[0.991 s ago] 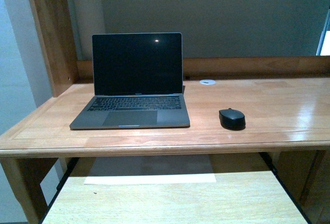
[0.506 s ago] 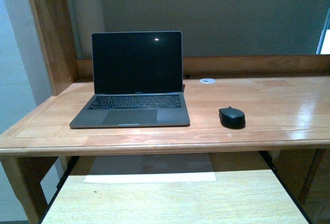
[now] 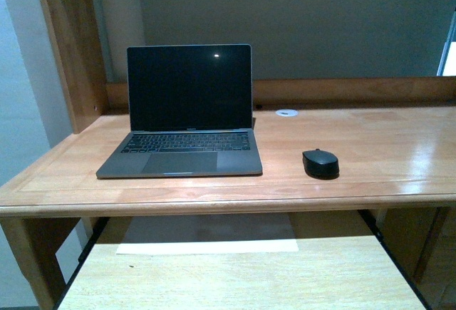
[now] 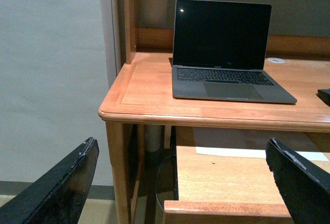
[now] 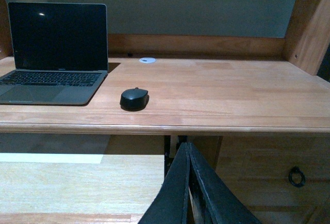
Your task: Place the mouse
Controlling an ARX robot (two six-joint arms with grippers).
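The mouse (image 3: 320, 163) is sitting on the wooden tabletop (image 3: 370, 146), to the right of the grey laptop (image 3: 184, 114) and apart from it, nearer the front edge than the back rail. Nothing is touching it. The laptop is standing open with its screen dark, its keyboard facing the near edge. A small white disc (image 3: 286, 112) is lying on the tabletop behind the mouse, close to the back rail. Below the tabletop a pale pull-out shelf (image 3: 242, 278) is extending toward the robot.

The left claw (image 4: 185, 183) is hanging below and in front of the tabletop's left corner, its two black fingers (image 4: 56, 188) spread wide apart and holding nothing. The right claw (image 5: 190, 183) is hovering low in front of the tabletop, well apart from the mouse (image 5: 134, 99), its fingertips pressed together with nothing between them. Neither arm is showing in the front view.
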